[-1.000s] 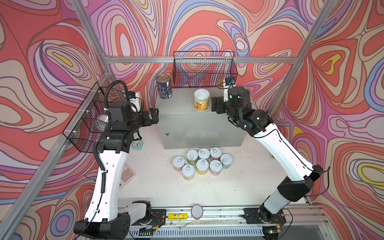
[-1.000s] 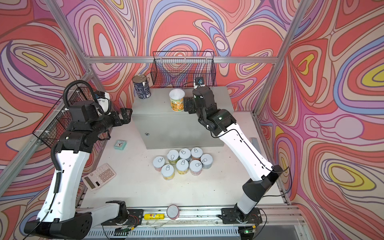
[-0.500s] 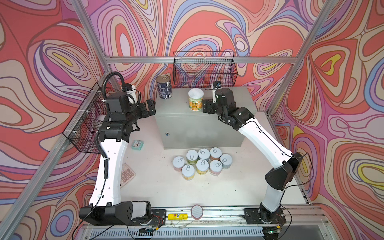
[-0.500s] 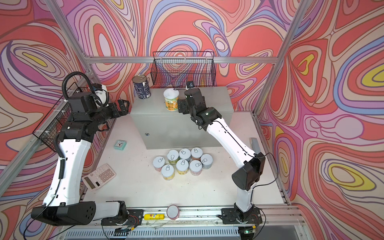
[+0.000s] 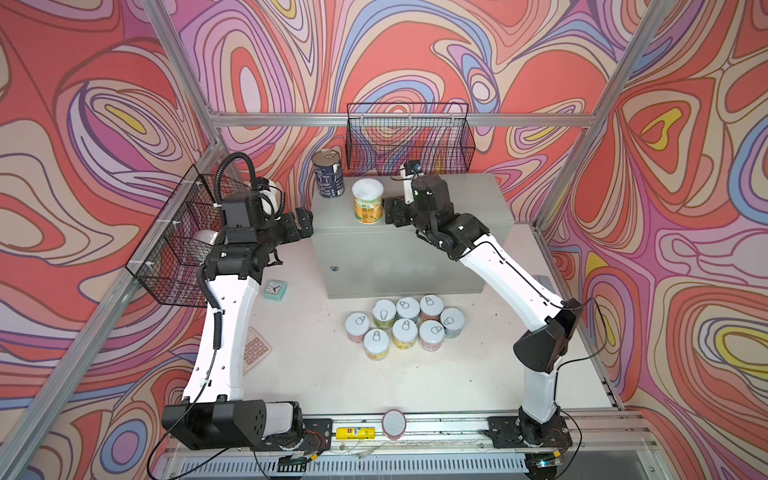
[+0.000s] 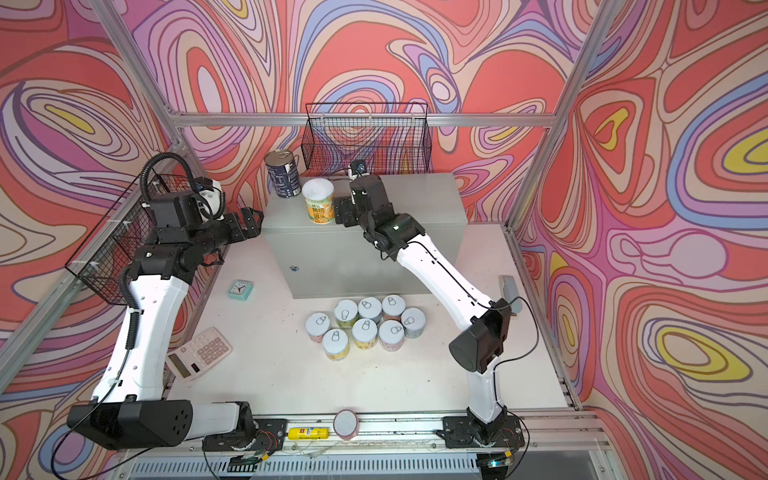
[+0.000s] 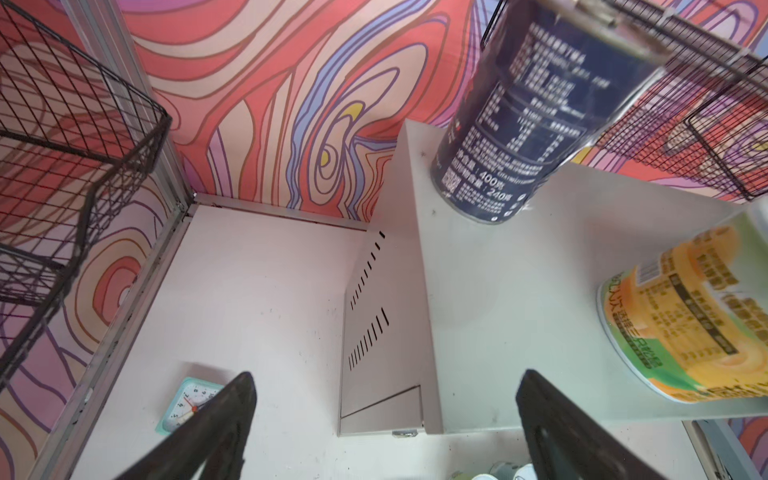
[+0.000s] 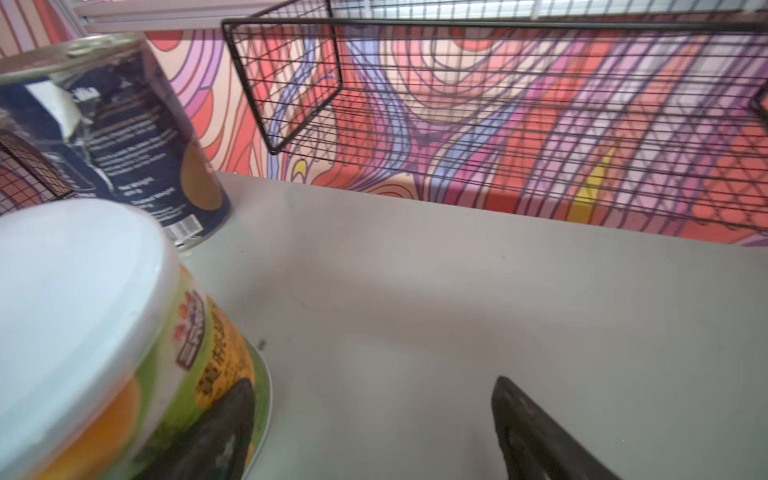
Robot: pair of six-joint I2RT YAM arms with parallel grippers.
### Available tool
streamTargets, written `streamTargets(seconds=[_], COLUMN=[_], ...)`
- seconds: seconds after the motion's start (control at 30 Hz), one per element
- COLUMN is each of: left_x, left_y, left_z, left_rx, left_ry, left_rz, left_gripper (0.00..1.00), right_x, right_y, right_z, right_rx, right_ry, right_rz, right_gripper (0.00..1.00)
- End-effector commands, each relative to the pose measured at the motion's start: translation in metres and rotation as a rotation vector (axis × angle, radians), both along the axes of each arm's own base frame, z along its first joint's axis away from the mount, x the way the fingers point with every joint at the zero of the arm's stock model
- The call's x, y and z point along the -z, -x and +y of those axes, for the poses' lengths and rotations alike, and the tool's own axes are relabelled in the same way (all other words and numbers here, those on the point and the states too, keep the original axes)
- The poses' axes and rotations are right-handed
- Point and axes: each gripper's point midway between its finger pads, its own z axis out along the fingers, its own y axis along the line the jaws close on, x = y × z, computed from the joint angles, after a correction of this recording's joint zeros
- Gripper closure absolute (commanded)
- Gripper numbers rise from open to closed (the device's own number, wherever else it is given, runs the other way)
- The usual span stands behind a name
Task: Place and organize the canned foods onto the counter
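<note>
While my right claw (image 8: 374, 382) and left claw (image 7: 386, 374) gape empty, the yellow-orange tin (image 5: 367, 202) and dark blue tin (image 5: 328, 174) stand on the counter (image 5: 465, 199); eight short tins (image 5: 405, 330) cluster on the table (image 5: 457, 386) in front.

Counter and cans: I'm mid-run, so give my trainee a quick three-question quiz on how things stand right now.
1. How many short cans stand on the table in front of the counter?
2. True or false: the yellow-orange can lies tipped over on the counter.
3. What does the right gripper hold? A the yellow-orange can; B a short can; C nothing.

Key: 1. Eight. 2. False, it stands upright. 3. C, its jaws are open beside the yellow-orange can, with only bare counter between them.
</note>
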Motion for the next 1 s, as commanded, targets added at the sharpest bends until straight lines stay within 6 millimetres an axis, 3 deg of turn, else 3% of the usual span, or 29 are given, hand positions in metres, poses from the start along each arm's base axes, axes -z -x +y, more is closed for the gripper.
streamTargets(seconds=[0.0,0.13,0.4,0.6,0.97], left_x=[-0.004,0.002,0.000,-0.001,0.001], left_y=[0.006,0.008,0.006,0.007,0.012], left_z=[-0.004,-0.005,-0.010,-0.009,-0.011], left_rx=[0.017,0.020,0.045,0.042,0.049], left_ry=[0.039,0.035,0.053,0.045,0.051], left_rz=[-0.025,-0.012,-0.022,-0.023,-0.016], left_gripper=[0.01,0.02,0.02,0.02,0.02], right_x=[0.015,0.027,0.008,-0.005,0.003], right_y=[0.000,-0.006,0.017,0.043,0.036], right_z=[0.021,0.019,0.002,0.014,0.041], right_rx=[0.004,0.050,0.035,-0.057,-0.126], right_ry=[-0.012,-0.007,-0.015,-0.007,-0.013], right_rz=[0.057,0.092,0.058,0.022,0.038], right_gripper=[0.08,0.07,0.08,0.09,0.14])
